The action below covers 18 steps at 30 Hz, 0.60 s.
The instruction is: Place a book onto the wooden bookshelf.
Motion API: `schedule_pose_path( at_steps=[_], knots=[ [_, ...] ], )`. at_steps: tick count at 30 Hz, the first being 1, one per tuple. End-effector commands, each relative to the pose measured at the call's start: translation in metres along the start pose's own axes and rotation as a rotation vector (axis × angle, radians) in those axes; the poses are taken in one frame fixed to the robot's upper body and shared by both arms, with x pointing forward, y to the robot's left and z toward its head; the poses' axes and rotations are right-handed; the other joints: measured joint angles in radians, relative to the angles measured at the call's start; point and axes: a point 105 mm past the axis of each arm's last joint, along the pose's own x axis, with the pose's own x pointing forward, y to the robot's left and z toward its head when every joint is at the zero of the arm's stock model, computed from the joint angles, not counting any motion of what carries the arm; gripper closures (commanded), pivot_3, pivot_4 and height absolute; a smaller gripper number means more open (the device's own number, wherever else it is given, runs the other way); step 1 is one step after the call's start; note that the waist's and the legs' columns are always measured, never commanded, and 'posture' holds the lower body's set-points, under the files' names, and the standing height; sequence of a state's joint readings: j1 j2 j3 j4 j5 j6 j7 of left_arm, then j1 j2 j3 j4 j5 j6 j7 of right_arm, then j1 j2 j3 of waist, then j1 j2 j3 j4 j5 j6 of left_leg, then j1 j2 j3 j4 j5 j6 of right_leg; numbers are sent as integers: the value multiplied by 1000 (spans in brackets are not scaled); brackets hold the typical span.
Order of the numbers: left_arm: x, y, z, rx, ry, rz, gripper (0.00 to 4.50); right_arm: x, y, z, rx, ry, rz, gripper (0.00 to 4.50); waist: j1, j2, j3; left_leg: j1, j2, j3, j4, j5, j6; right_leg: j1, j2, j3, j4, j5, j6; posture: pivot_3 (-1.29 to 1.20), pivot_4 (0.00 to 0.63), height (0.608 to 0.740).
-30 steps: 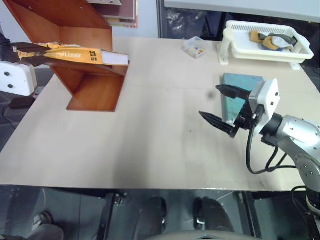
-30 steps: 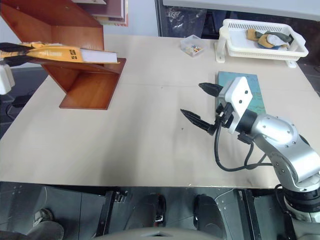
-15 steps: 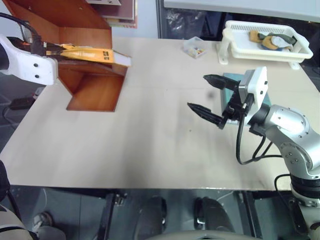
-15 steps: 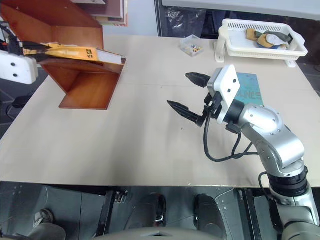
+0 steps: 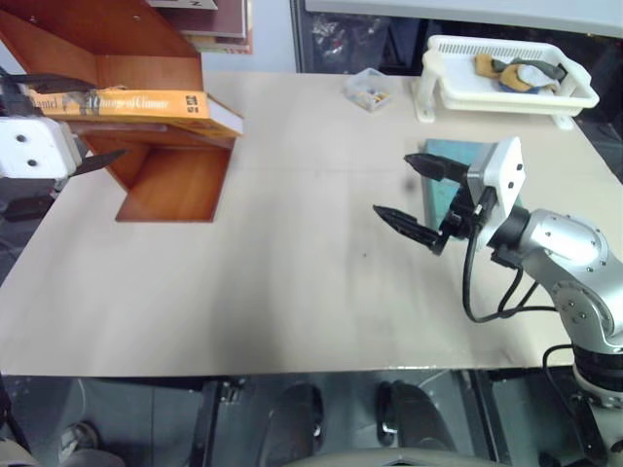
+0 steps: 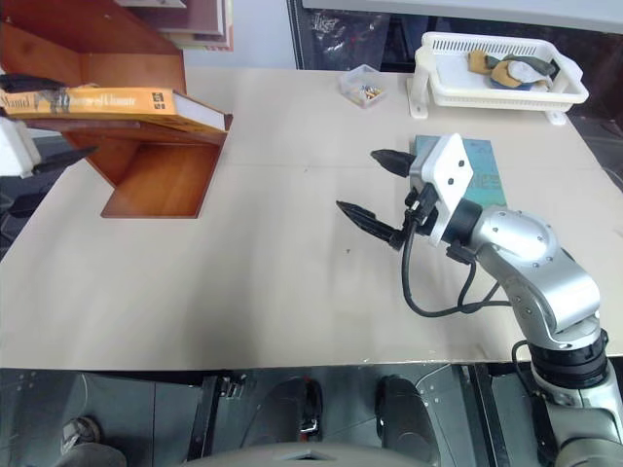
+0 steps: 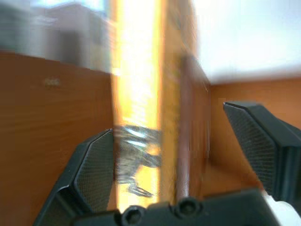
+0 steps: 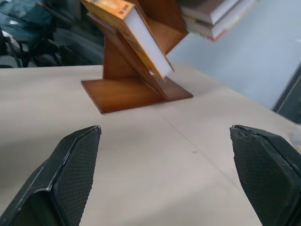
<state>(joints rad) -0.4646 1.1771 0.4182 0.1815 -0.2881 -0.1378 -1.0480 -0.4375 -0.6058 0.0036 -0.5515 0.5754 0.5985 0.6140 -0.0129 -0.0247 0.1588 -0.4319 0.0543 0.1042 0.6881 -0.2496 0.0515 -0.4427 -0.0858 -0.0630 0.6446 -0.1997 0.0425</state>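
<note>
Left gripper (image 5: 70, 122) at the near left edge of the scene, its black fingers (image 5: 97, 161) spread apart above and below the spine end of the book (image 5: 127, 101); in the left wrist view one finger lies close against the cover while the other stands clear of it, so the jaws are released and grip nothing. The book lies flat on a slanted board of the wooden bookshelf (image 5: 165, 180), orange spine toward the camera, its white page edge jutting past the board's tip toward the table (image 5: 292, 272). Judged from its thickness, the volume is fairly heavy and stiff as a block, though its paper covers would flex and may slide on smooth wood; any further hold is best taken across the spine end, pinching both covers. Right gripper (image 6: 375, 192) hovers over the table's middle, jaws wide and empty, with the thin teal book (image 6: 484, 167) just behind it; the white basket (image 6: 496, 73) and a small clear box (image 6: 362, 85) sit at the far edge. The right wrist view shows the book's page edge from below and other books (image 8: 214, 16) stacked higher on the shelf; the left wrist view and both eye views show the finger-to-cover gap.
</note>
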Motion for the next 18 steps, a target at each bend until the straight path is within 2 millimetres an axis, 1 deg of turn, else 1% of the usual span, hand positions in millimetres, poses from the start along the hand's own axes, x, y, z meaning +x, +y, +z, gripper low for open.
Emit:
schedule_pose_path(
  at_steps=[1,2,4,5,6,8,9,10,11,12,13,14,15,16,18],
  knots=[
    [3,-23,65,-280,-249,20,114,-7,-6,-9,-49,74,-49,0,4,-1,0,0,0,-1,0,0,0,1,0,0,0,0,0,0,150,740],
    [10,-38,76,-393,-295,12,114,-9,-6,-14,-42,100,-45,0,5,-1,0,0,0,-1,1,0,0,1,0,-1,-1,0,0,0,150,740],
    [19,-68,85,-545,-305,-38,114,-11,-11,-19,-9,125,-82,0,4,-1,0,2,-1,-2,1,0,0,3,-1,-1,0,0,0,0,150,740],
    [21,-81,86,-600,-307,-46,114,-12,-12,-21,-3,130,-88,0,4,-1,0,3,-1,-2,1,0,0,3,0,-1,0,0,0,0,150,740],
    [22,-88,87,-633,-307,-47,114,-13,-12,-22,-1,133,-90,0,2,-1,0,4,-1,-2,1,0,0,4,0,0,1,0,1,0,150,740],
    [25,-115,83,-715,-280,-95,45,-18,-8,-30,-2,169,-89,0,0,-1,0,15,-1,-1,-1,-1,1,11,4,1,2,-1,2,0,150,740],
    [25,-125,81,-732,-261,-114,45,-20,-8,-33,-2,182,-95,0,0,1,-1,18,0,-1,-2,-1,2,13,5,1,2,-2,2,0,150,740],
    [24,-133,76,-753,-233,-122,45,-23,-6,-36,-3,196,-101,0,1,1,-1,18,0,-1,-2,-1,1,14,5,1,2,-4,-1,0,150,740],
    [20,-139,63,-764,-178,-109,45,-31,-7,-41,-8,225,-135,0,2,1,-1,18,0,-1,-3,-1,1,13,5,1,2,-4,-2,0,150,740],
    [17,-143,55,-771,-140,-99,45,-37,-7,-44,-12,246,-159,0,2,1,-1,18,0,-1,-3,-1,1,13,6,1,2,-4,-3,0,150,740],
    [10,-148,42,-785,-94,-95,45,-46,-4,-49,-16,279,-174,0,3,1,-1,18,0,-1,-3,-1,1,12,6,1,2,-3,-5,0,150,740],
    [2,-150,28,-790,-45,-78,45,-56,-1,-53,-18,312,-188,0,3,1,-1,17,0,0,-3,-1,1,12,5,2,2,-3,-5,0,150,740],
    [-5,-152,19,-790,-12,-70,45,-63,2,-55,-14,333,-197,0,4,1,-1,17,0,0,-3,-1,1,11,5,2,1,-3,-5,0,150,740],
    [-13,-153,11,-795,17,-61,45,-71,6,-57,-1,355,-206,0,5,1,-1,16,1,0,-4,-1,0,11,5,2,0,-3,-5,0,150,740],
    [-26,-154,2,-793,51,-62,45,-82,10,-59,7,394,-230,0,5,1,-1,16,1,0,-4,-2,0,11,5,2,-2,-4,-4,0,150,740]
  ],
)
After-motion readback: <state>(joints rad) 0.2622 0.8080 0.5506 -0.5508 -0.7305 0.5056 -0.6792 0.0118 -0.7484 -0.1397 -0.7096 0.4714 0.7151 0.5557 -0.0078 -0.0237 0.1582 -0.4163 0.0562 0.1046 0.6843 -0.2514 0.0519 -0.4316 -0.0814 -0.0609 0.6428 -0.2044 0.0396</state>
